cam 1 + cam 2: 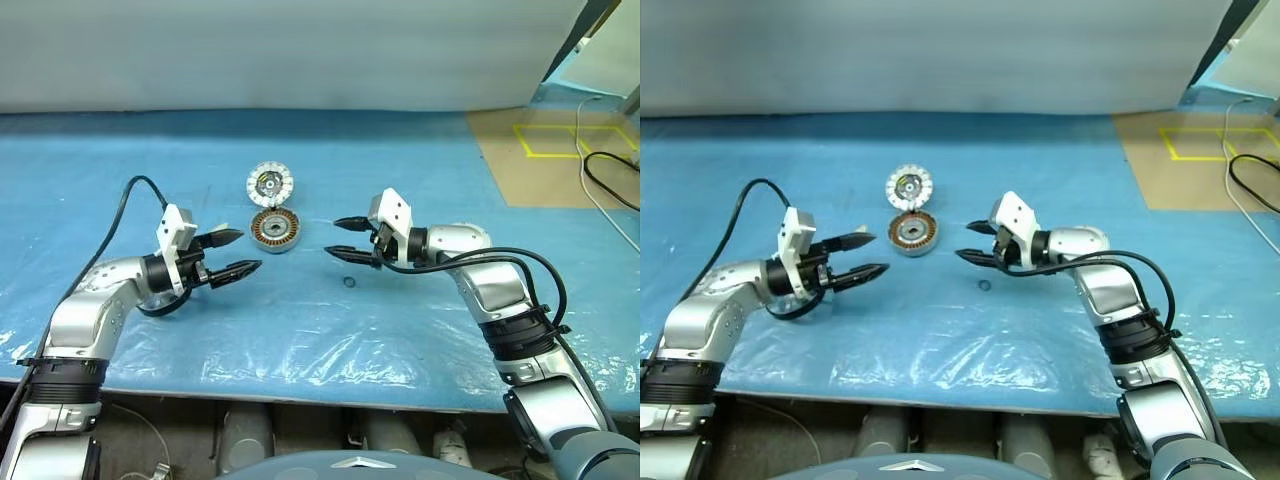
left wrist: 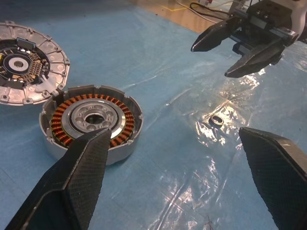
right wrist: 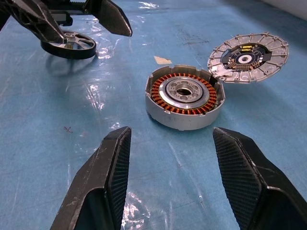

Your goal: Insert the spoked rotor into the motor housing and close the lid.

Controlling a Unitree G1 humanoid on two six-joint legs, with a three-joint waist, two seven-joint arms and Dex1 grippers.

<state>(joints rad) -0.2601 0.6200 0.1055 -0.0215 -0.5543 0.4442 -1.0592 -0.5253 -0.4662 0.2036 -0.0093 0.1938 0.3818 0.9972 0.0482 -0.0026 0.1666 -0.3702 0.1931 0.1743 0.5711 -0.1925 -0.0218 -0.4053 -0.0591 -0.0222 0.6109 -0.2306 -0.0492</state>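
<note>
Both open, empty: left gripper and right gripper flanking housing; lid touching behind; ring near right gripper.

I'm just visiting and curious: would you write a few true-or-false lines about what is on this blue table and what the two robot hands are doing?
1. The spoked rotor lies on the blue table cover. True.
2. The left gripper holds the rotor. False: it is open, empty, beside the rotor.
3. The motor housing lies to the right of the rotor. True.
4. The right gripper is shut on the small dark ring. False: it is open; the ring lies on the cover.
</note>
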